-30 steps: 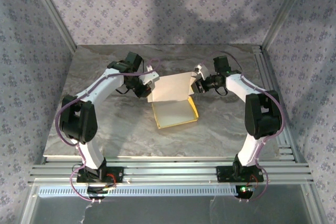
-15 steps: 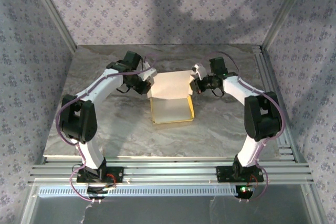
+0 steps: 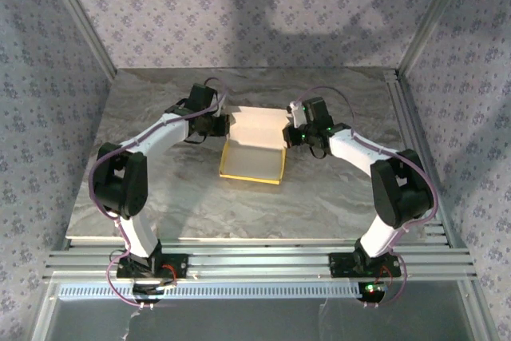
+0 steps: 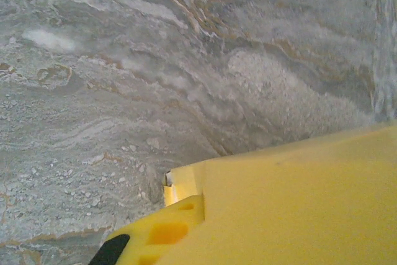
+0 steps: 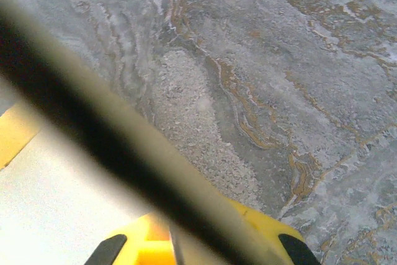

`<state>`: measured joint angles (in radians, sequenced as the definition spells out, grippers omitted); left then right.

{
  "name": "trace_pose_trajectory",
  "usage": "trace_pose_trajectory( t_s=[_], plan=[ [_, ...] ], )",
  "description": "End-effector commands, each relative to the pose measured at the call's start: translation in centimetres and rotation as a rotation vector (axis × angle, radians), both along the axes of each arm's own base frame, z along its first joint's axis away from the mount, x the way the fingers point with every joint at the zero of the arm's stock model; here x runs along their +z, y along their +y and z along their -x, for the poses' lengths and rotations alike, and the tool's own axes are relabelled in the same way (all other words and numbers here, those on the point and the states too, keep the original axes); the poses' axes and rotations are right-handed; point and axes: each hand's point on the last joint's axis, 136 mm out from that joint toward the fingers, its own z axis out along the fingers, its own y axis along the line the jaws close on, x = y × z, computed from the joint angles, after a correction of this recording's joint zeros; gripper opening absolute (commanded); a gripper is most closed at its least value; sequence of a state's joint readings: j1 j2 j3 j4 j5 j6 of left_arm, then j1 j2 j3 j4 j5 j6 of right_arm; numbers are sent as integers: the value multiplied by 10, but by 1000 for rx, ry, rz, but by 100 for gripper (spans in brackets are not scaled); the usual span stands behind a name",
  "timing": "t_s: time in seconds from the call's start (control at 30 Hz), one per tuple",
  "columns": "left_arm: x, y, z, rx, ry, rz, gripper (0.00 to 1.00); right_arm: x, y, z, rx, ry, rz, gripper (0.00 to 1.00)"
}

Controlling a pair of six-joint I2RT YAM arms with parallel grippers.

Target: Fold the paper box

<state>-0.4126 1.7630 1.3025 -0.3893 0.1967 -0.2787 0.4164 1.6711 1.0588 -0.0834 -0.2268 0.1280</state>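
Observation:
The paper box [image 3: 253, 148] lies mid-table, half formed: a shallow tray with a yellow rim [image 3: 251, 176] nearest me and a white panel [image 3: 257, 127] rising at its far side. My left gripper [image 3: 226, 124] is shut on the panel's left edge, my right gripper [image 3: 289, 130] shut on its right edge. The left wrist view has the box's yellow face [image 4: 298, 203] pressed against one yellow finger [image 4: 164, 231], hiding the other. In the right wrist view the card's blurred edge [image 5: 124, 153] runs between the fingers [image 5: 139, 246], with the white inside [image 5: 49, 209] at left.
The grey marble table [image 3: 160, 189] surrounds the box. Patterned walls [image 3: 48, 101] close in the left, back and right. An aluminium rail [image 3: 406, 117] runs along the right edge, and slotted rails [image 3: 255, 261] cross the front, where both arm bases are bolted.
My left gripper has moved toward the far side and my right gripper a little left, taking the box with them. The right gripper has shut on the panel's right edge. The tray's rim has swung round.

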Motion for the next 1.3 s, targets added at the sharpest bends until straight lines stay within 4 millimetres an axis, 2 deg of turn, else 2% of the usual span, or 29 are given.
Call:
trace_pose_trajectory(
  t_s=[0.0, 0.33, 0.73, 1.0, 1.27],
  plan=[
    [28, -11, -10, 69, -61, 113, 3, 24, 7, -9, -93, -70, -41, 0],
    [19, -5, 1, 116, -84, 149, 0, 24, 6, -7, -237, -111, -57, 0],
    [26, -4, 18, 235, -159, 213, 0, 31, 12, -5, -427, -183, -138, 0],
    [28, -10, 29, 246, -236, 270, 0, 18, 18, 10, -383, -248, -209, 0],
    [23, -6, 46, 244, -336, 326, 0, 3, 22, 33, -320, -317, -177, 0]
  ],
)
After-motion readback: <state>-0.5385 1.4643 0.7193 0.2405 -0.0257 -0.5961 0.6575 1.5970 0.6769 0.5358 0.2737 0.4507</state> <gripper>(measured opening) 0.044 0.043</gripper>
